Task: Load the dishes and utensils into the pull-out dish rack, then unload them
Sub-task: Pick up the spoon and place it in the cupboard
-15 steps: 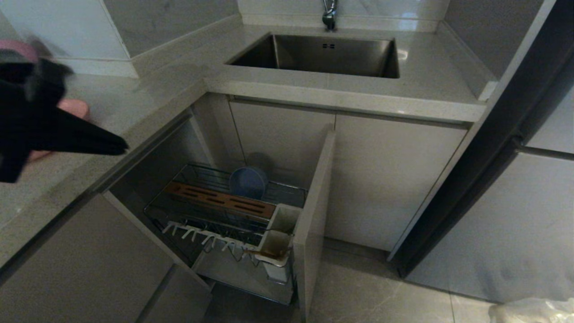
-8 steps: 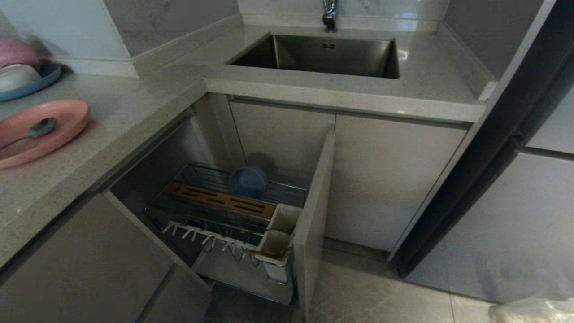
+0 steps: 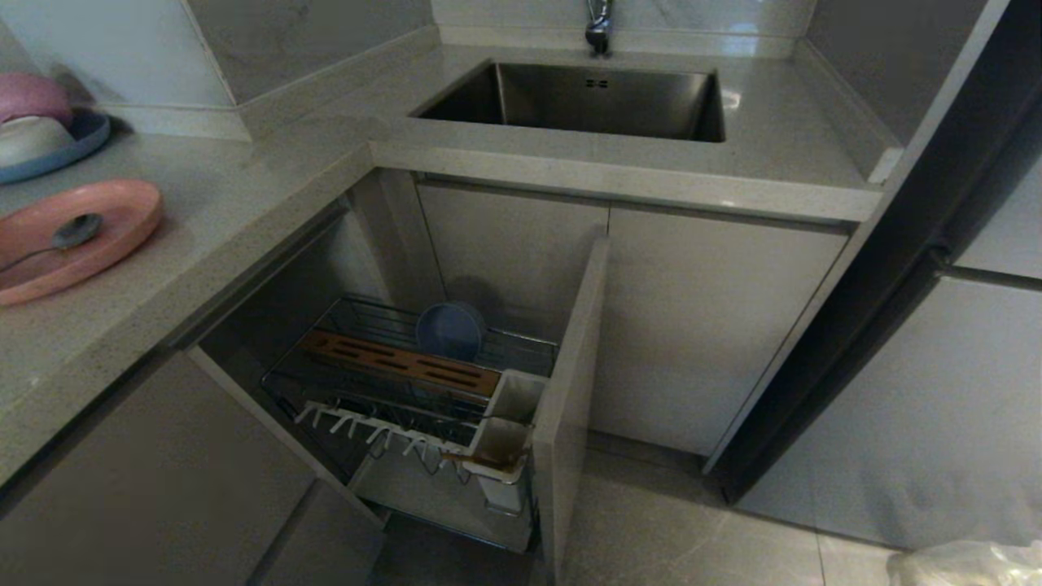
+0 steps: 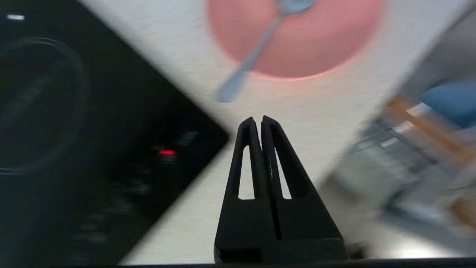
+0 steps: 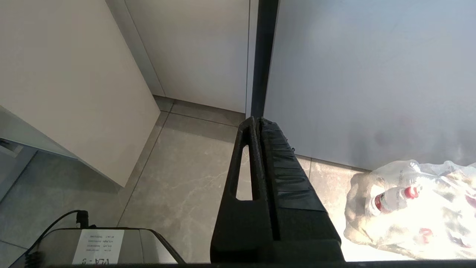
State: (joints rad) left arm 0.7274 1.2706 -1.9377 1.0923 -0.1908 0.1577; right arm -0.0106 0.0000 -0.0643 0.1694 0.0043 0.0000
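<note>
Left gripper point(image 4: 259, 120): fingers together, empty, above counter near plate point(image 3: 73, 238) | spoon point(image 3: 61, 241) on plate | bowl point(image 3: 449, 330) in rack point(image 3: 391, 370) | loading judged partly done | right gripper point(image 5: 257, 121): closed, parked.

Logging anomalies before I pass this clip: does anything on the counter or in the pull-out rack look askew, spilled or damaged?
Nothing spilled or broken. One quirk: the slim grey metal spoon lies across the salmon-pink round plate on the counter, handle overhanging its rim. The blue-grey bowl stands on edge in the chrome wire rack, as racked dishes do.
</note>
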